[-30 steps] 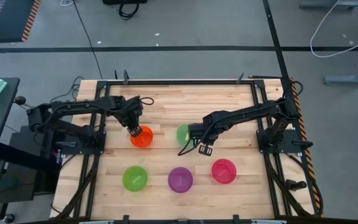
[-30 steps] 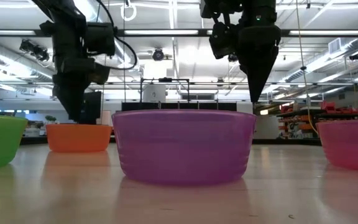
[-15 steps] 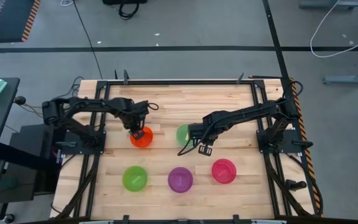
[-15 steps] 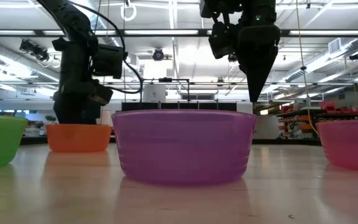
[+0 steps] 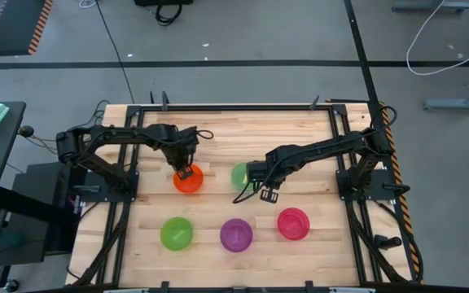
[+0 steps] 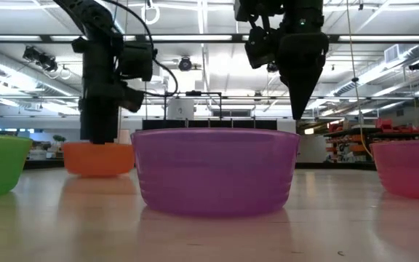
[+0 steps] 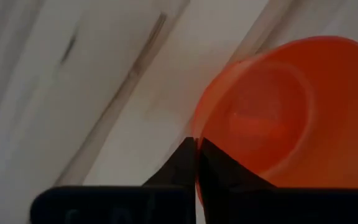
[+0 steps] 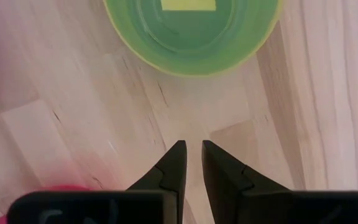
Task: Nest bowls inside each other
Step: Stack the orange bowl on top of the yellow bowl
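left pincer (image 5: 186, 170): clamped on the rim of the orange bowl (image 5: 189, 181), back-left area of the table (image 5: 300, 138); low view looks like the bowl is tipped a bit off the wood

right pincer (image 5: 269, 194): fingers nearly together, holding nothing, hanging just beside the middle green bowl (image 5: 240, 174)

front row: green bowl (image 5: 176, 233), purple bowl (image 5: 236, 234), pink-red bowl (image 5: 293, 224), all apart, nothing nested yet

risk: thin rim grip, so the orange one could swing or slip out on the way over, or land crooked

hard to see: no blue or yellow bowl visible; something yellowish sits inside the middle green bowl, can't tell what
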### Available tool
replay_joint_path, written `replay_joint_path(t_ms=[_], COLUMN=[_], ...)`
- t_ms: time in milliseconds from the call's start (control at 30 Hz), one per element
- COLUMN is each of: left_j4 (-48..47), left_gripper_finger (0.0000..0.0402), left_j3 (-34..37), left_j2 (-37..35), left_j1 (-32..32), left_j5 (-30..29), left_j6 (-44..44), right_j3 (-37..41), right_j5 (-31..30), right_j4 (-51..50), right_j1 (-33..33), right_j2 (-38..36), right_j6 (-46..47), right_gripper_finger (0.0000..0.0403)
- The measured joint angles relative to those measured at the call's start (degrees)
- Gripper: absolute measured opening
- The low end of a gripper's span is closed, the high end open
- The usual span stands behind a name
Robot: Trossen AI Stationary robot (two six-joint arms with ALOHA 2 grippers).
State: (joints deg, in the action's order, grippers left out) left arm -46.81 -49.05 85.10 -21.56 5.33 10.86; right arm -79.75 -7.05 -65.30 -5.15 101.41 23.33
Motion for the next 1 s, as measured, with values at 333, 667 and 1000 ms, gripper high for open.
replay_joint_path(t_ms=[333, 667, 1000], left_j4=[-2.3, -4.3, -3.2], left_gripper_finger=[0.001, 0.0007, 0.0007], left_j3=[-8.6, -18.7, -26.3], left_j2=[0.0, 0.0, 1.9], left_j1=[0.7, 5.0, 9.3], left_j5=[-0.2, -0.2, -0.2], left_j6=[-2.6, -4.0, -5.5], right_j3=[0.0, 2.5, 19.3], right_j5=[-0.6, -0.4, 0.1], right_j4=[-3.3, -2.9, 6.1], right_j1=[-1.1, -4.7, -5.2], right_j2=[0.0, -0.3, -13.9], right_j6=[1.2, 4.9, 13.8], right_gripper_finger=[0.0052, 0.0043, 0.0034])
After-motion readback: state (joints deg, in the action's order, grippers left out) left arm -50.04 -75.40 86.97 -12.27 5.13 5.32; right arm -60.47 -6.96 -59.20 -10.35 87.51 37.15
